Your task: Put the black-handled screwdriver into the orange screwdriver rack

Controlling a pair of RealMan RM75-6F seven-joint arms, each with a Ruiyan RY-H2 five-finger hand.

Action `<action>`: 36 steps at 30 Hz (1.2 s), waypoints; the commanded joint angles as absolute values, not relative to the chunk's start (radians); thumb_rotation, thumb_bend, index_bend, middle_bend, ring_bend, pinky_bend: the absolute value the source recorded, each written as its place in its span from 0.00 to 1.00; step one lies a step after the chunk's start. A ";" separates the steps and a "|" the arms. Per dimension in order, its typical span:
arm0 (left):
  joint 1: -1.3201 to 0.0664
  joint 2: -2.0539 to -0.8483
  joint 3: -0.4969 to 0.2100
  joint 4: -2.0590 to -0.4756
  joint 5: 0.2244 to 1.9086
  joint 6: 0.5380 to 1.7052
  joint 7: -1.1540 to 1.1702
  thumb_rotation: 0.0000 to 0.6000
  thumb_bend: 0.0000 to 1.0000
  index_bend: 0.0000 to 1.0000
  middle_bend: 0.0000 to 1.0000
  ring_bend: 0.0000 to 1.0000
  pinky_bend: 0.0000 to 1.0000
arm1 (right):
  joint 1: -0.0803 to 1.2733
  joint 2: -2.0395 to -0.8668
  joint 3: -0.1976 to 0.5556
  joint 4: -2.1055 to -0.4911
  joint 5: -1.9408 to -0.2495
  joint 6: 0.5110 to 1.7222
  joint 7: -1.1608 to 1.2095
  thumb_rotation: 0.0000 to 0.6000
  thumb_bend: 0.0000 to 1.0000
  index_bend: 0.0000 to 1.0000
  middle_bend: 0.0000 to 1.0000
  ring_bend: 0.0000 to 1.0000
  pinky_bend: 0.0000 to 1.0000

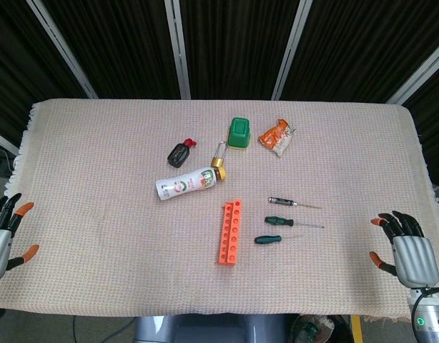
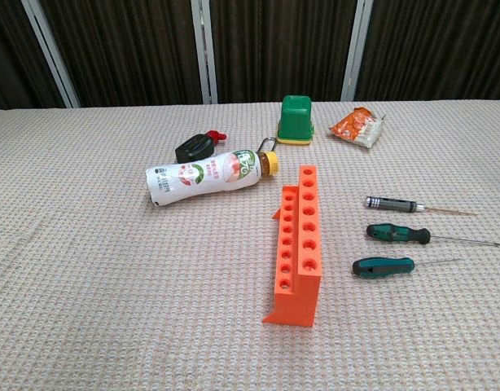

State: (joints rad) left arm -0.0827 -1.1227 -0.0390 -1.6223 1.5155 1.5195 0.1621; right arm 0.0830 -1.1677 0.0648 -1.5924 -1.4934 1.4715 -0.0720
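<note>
fingers (image 1: 400, 221) on the right hand (image 1: 412, 257) are dark with orange tips, spread apart and holding nothing, above a pale grey ribbed palm at the near right edge of the bench (image 1: 98, 236); the left hand (image 1: 1, 236) is cut off by the frame's left border, its fingers likewise apart and empty. neither hand shows in the chest view. a coarse woven beige cloth (image 2: 111, 309) with a frayed fringe covers the bench. the black-handled screwdriver (image 2: 390, 204) lies flat on the cloth, slim and knurled, its thin shaft pointing right, farthest back of three tools and well apart from both hands. nearer lie two green-handled screwdrivers (image 2: 398, 235) with chunkier moulded grips, their shafts thin and hard to trace against the weave. just left of them stands the orange screwdriver rack (image 2: 300, 244), a long stepped plastic block with two rows of round holes, all of them bare. behind it a white plastic bottle (image 2: 203, 177) with a yellow cap lies on its side, a brass padlock (image 1: 219, 156) touching its cap end. a small black bottle (image 2: 195, 147) with a red tip lies beyond, its label unreadable. a green tapered plastic container (image 2: 296, 119) sits upside down at the back, beside a crumpled orange snack packet (image 2: 357, 126).
</note>
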 commanded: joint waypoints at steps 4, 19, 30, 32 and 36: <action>-0.079 -1.124 -0.033 -1.622 1.514 1.516 0.164 1.00 0.18 0.18 0.04 0.01 0.00 | 0.084 -1.169 0.065 -1.592 -1.492 1.469 -0.070 1.00 0.16 0.29 0.21 0.13 0.15; -0.042 -1.103 0.001 -1.631 1.536 1.541 0.100 1.00 0.04 0.00 0.00 0.00 0.00 | 0.094 -1.131 0.045 -1.631 -1.477 1.412 -0.075 1.00 0.16 0.07 0.07 0.02 0.06; -0.036 -1.102 0.003 -1.634 1.538 1.544 0.136 1.00 0.04 0.00 0.00 0.00 0.00 | 0.092 -1.145 0.053 -1.620 -1.504 1.448 -0.057 1.00 0.16 0.05 0.01 0.00 0.00; -0.035 -1.111 -0.003 -1.628 1.545 1.555 0.138 1.00 0.04 0.00 0.00 0.00 0.00 | 0.089 -1.158 0.061 -1.608 -1.518 1.477 -0.046 1.00 0.16 0.11 0.04 0.00 0.00; -0.038 -1.123 -0.007 -1.614 1.561 1.566 0.130 1.00 0.04 0.00 0.00 0.00 0.00 | 0.092 -1.169 0.065 -1.601 -1.527 1.485 -0.043 1.00 0.20 0.21 0.12 0.00 0.00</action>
